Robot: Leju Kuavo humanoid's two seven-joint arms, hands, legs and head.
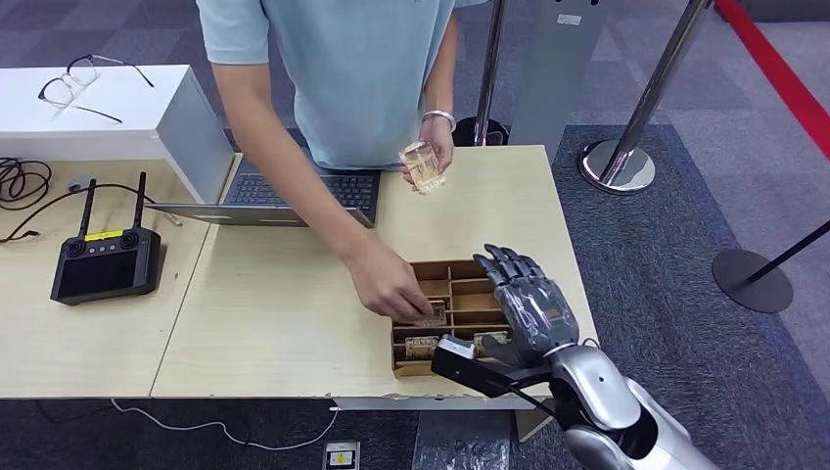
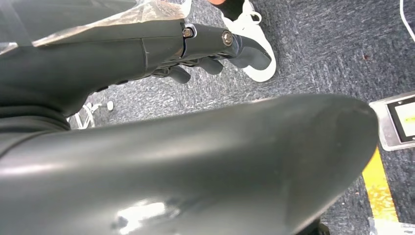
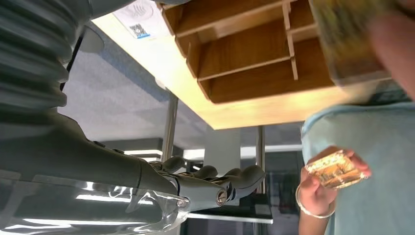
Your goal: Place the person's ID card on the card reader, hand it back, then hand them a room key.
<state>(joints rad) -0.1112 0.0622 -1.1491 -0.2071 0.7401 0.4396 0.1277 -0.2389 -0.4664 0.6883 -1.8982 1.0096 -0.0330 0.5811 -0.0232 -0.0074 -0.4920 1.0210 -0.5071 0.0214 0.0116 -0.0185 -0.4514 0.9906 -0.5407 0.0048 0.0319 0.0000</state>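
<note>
The robot's grey right hand hangs over the right side of the brown wooden box with little compartments on the pale wooden table, its fingers spread apart and holding nothing. A person in a light blue shirt stands at the far side, reaching one hand into the left part of the box onto a small card there, and holding a yellowish card up near the black laptop. The robot's dark left hand hangs down by the grey carpet floor with its fingers open and nothing in them.
</note>
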